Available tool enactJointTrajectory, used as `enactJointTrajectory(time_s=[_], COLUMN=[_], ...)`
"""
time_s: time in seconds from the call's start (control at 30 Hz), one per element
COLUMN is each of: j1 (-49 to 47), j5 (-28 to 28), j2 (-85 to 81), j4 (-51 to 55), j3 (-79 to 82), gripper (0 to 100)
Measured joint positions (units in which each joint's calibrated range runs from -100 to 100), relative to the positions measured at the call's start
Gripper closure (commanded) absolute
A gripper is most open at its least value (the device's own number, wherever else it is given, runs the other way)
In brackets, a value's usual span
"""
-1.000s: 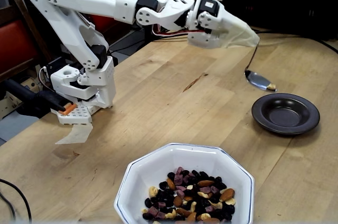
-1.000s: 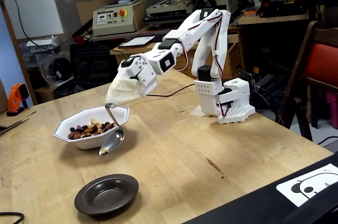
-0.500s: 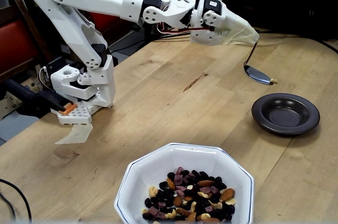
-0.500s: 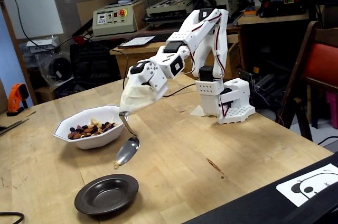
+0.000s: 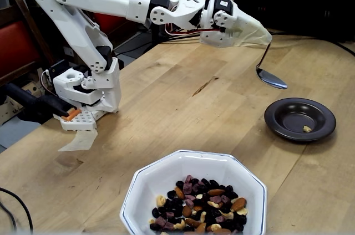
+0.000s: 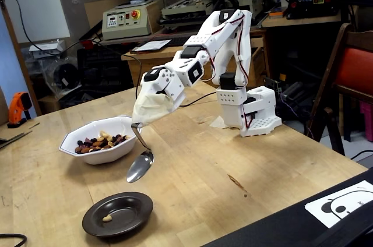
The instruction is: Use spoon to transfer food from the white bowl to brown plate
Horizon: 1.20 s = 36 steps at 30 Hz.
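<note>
Overall, places below are given relative to the brown plate.
Brown plate (image 5: 300, 118): sat on the wooden bench (image 5: 183, 102), dark and glossy; in both fixed views one pale nut (image 6: 107, 218) lay inside it, near the rim.
Spoon (image 5: 271, 78): hung in the air above and just beside the plate, apart from it, its oval bowl tilted downward toward the dish; in a fixed view (image 6: 140, 166) the bowl of the spoon looked bare and shiny.
Hand (image 5: 252, 31): wrapped in a white cover, so its fingers were hidden; the spoon's thin handle ran up into the tip of this cover and was carried there, but whether the fingers were clenched on it could not be told.
White bowl (image 5: 161, 182): stood on the bench well apart from the plate, octagonal, with a thin dark line at the rim.
Food (image 5: 199, 204): a heap of almonds, cashews, raisins and purplish bits, filling the bottom of the white bowl; also seen there in the other fixed view (image 6: 99, 141).
Arm (image 6: 215, 37): white, reaching from its base (image 6: 250, 116) at the far side of the bench toward the plate.
</note>
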Motion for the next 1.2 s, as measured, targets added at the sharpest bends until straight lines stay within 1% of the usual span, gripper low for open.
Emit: enactJointTrajectory(time_s=[0.37, 0.73, 0.83, 0.97, 1.2], j1=[0.66, 13.50, 16.35, 19.27, 20.88], j5=[0.00, 0.29, 0.29, 0.29, 0.29], j2=[0.00, 0.00, -2.23, -9.53, -24.56], j4=[0.00, 0.00, 0.40, 5.22, 19.27], j3=[0.00, 0.00, 0.00, 0.00, 0.00], gripper=[96, 96, 96, 96, 96])
